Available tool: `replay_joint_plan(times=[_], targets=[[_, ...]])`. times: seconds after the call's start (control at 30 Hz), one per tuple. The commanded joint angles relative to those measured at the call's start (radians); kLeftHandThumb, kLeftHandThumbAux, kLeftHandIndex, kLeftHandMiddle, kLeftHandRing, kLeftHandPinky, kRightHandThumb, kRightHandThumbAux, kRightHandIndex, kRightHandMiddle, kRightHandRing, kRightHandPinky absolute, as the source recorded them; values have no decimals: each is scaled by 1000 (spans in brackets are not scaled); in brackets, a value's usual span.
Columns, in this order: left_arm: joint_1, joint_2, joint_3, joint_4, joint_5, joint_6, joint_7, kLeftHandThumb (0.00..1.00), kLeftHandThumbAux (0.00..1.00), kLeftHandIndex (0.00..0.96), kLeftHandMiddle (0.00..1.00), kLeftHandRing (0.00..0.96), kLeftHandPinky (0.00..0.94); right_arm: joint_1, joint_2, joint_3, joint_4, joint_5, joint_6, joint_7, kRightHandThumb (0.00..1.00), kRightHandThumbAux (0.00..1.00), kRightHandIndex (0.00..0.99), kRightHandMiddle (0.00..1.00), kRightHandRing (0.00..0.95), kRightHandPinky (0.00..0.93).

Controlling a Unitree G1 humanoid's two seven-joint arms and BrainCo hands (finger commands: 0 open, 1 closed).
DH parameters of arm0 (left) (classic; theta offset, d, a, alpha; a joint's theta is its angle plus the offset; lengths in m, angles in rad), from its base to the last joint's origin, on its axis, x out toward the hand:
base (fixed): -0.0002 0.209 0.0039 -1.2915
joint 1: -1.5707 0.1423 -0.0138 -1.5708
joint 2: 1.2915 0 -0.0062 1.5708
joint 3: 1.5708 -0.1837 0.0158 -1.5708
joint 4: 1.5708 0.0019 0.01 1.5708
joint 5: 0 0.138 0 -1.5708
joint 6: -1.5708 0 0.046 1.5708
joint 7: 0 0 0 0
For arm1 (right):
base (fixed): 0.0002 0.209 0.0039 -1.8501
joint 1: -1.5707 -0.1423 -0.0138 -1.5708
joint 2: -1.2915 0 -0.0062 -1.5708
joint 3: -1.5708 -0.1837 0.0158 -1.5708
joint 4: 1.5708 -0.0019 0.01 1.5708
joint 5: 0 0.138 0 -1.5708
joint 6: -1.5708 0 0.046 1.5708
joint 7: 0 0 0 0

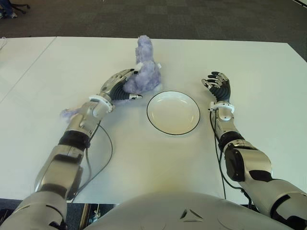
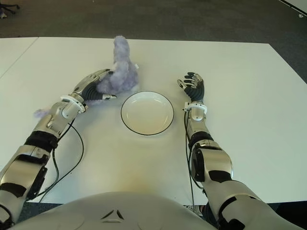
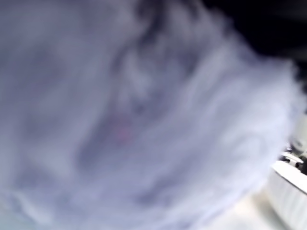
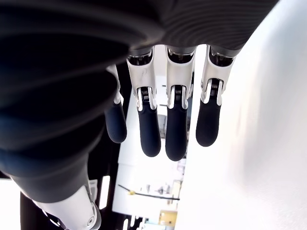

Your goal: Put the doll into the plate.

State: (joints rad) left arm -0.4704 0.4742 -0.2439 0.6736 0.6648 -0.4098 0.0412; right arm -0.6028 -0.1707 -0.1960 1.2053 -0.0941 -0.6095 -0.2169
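White tabletop [image 1: 158, 163]: one purple doll [image 1: 145, 72], upright left of one bare plate [image 1: 173, 112], touched by the left hand [image 1: 121, 86]; right hand [image 1: 218, 86], fingers loosely spread, beside the plate.

Left wrist view: filled by blurred purple fur of doll [image 3: 144, 120]; left hand's fingers hidden there. Eye views: doll's near side hidden behind left hand [image 1: 117, 85]; grasp unclear. Right wrist view: right hand's [image 4: 168, 120] fingertips visible, palm cut off.

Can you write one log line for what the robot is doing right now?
left robot hand: open, against doll on table | plate: empty, beside doll | right robot hand: open, right of plate
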Motion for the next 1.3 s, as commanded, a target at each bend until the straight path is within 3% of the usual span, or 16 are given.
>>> replay_joint_plan(times=[0.03, 0.23, 0.43, 0.5, 0.63, 0.67, 0.7, 0.83, 1.03, 1.07, 1.1, 1.13, 1.17, 1.2, 1.23, 1.3], targets=[[-48, -47, -177, 357, 158, 141, 15, 0, 477, 0, 0, 0, 0, 233, 68, 3, 145, -3, 96, 16, 246, 809, 279, 346, 358, 363], [-113, -51, -305, 415, 284, 311, 77, 0, 478, 0, 0, 0, 0, 234, 65, -1, 144, 1, 92, 21, 268, 813, 286, 349, 364, 366], [-161, -86, -396, 473, 350, 481, 70, 0, 491, 82, 0, 0, 0, 234, 62, -2, 143, 1, 92, 22, 270, 810, 285, 349, 365, 361], [-178, -103, -433, 494, 376, 547, 52, 36, 477, 130, 0, 0, 0, 233, 61, 0, 143, -1, 92, 21, 267, 809, 283, 347, 363, 359], [-206, -132, -496, 533, 416, 644, 16, 121, 445, 113, 0, 0, 0, 234, 58, 5, 143, -7, 90, 19, 259, 806, 278, 345, 359, 356], [-212, -138, -511, 543, 425, 665, 8, 219, 449, 104, 0, 0, 0, 235, 57, 6, 143, -9, 90, 19, 247, 806, 276, 343, 357, 354], [-219, -142, -523, 553, 433, 684, 4, 244, 449, 101, 0, 0, 0, 235, 57, 7, 144, -10, 90, 19, 244, 806, 276, 343, 357, 354], [-240, -145, -558, 583, 450, 718, 9, 326, 479, 88, 0, 0, 14, 235, 56, 5, 144, -5, 92, 26, 242, 804, 282, 345, 358, 351], [-252, -138, -612, 606, 475, 737, 47, 481, 542, 150, 0, 0, 117, 234, 58, 1, 143, -2, 92, 29, 243, 804, 285, 347, 358, 348], [-252, -135, -623, 608, 482, 740, 58, 570, 558, 195, 36, 60, 190, 234, 58, 1, 143, -1, 92, 30, 245, 804, 286, 347, 358, 347], [-253, -127, -635, 611, 492, 739, 85, 586, 560, 202, 42, 71, 202, 234, 59, 0, 143, -1, 92, 30, 245, 805, 286, 347, 358, 347], [-253, -121, -644, 612, 497, 738, 104, 679, 664, 358, 74, 126, 260, 234, 59, 0, 143, 0, 92, 30, 246, 806, 287, 348, 358, 344], [-253, -110, -648, 615, 499, 725, 138, 703, 690, 397, 82, 140, 275, 235, 60, 0, 143, 0, 92, 29, 247, 807, 287, 348, 358, 344], [-253, -98, -649, 619, 498, 710, 173, 715, 695, 406, 99, 182, 316, 235, 60, 0, 143, -1, 92, 27, 247, 809, 289, 349, 359, 347], [-253, -92, -649, 623, 496, 699, 195, 929, 690, 426, 123, 252, 392, 235, 60, 0, 143, -1, 92, 26, 248, 814, 292, 351, 361, 354], [-254, -84, -649, 632, 488, 681, 223, 995, 688, 433, 131, 274, 416, 235, 60, 1, 143, -2, 92, 24, 249, 815, 293, 351, 361, 356]])
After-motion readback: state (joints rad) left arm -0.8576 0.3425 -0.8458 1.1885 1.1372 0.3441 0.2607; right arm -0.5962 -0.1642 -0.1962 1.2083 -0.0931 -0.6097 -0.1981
